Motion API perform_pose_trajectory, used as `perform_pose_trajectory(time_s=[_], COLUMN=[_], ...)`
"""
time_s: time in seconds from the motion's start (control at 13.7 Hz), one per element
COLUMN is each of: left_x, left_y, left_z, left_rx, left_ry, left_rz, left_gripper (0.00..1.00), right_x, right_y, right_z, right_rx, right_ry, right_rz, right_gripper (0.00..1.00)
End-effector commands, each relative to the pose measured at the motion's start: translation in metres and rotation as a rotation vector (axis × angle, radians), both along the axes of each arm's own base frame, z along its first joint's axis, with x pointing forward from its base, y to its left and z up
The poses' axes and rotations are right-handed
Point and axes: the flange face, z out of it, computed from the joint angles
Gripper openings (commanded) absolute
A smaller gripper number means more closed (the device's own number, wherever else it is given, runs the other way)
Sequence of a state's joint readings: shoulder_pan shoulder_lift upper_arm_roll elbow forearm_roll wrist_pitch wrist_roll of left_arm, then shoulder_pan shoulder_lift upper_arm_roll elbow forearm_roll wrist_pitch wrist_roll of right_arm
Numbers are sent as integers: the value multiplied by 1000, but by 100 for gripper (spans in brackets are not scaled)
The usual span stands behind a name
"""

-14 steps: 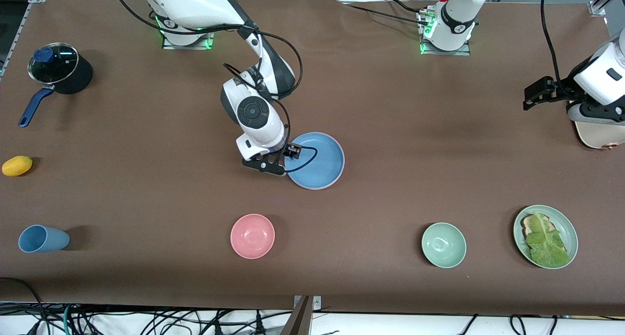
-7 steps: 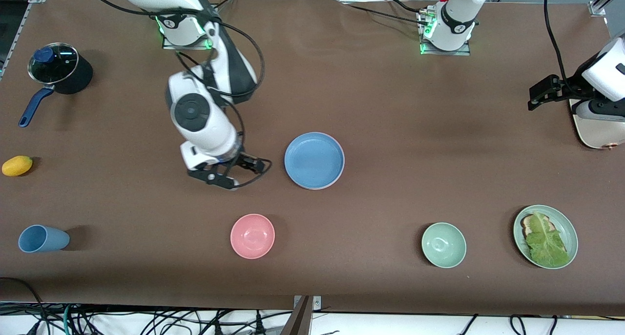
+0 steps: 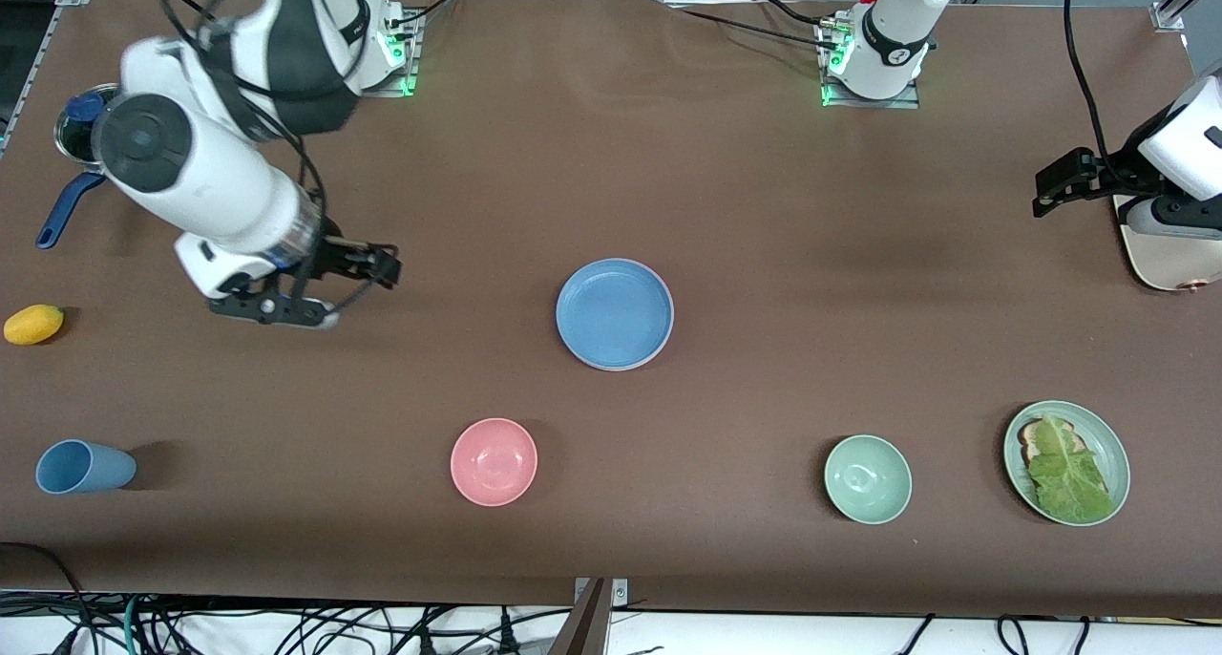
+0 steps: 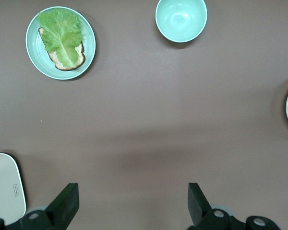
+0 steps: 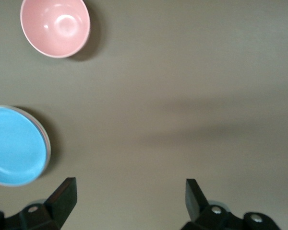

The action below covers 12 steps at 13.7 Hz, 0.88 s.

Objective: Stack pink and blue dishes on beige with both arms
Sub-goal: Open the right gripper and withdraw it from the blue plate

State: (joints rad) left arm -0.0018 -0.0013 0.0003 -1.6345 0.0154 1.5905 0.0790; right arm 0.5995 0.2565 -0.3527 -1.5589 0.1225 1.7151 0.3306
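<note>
So the blue plate [image 3: 615,313] is a wide, shallow, matte round dish sitting mid-table on the brown table [image 3: 745,206], which looks like a smooth dull mat. You can just catch a pinkish rim peeking out under its edge in the left wrist view, so it's on top of a stack; I can't make out a beige one from here.

The right gripper [image 3: 358,283] is up over bare table toward the right arm's end, well apart from the plate, black fingers spread wide with nothing between them. The left gripper [image 3: 1050,189] hangs over the left arm's end of the table, also wide open and empty, waiting.

Also around: a glossy pink bowl [image 3: 494,461] nearer the camera than the plate, and a pale green bowl [image 3: 867,478].
</note>
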Motion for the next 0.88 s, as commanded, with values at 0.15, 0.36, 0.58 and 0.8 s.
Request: perform_pose_trajectory(time_s=[0.15,0.36,0.58,0.8], left_x=[5,8,9,9], left_y=[1,1,0,0], left_z=[11,6,5,5], left_rx=[-11,-8,-5,-8], left_ry=[-24,-16,-15,-15], left_rz=[-16,-16,-10,-11], left_gripper=[100,100,100,100], right_x=[-39,-42,-41,-41], right_y=[-50,-74,-92,-91], right_z=[43,52,65,70], right_rx=[-4,1,8,-10], right_ry=[11,27,41,31], right_rz=[62,90,94,103], right_gripper=[100,100,100,100])
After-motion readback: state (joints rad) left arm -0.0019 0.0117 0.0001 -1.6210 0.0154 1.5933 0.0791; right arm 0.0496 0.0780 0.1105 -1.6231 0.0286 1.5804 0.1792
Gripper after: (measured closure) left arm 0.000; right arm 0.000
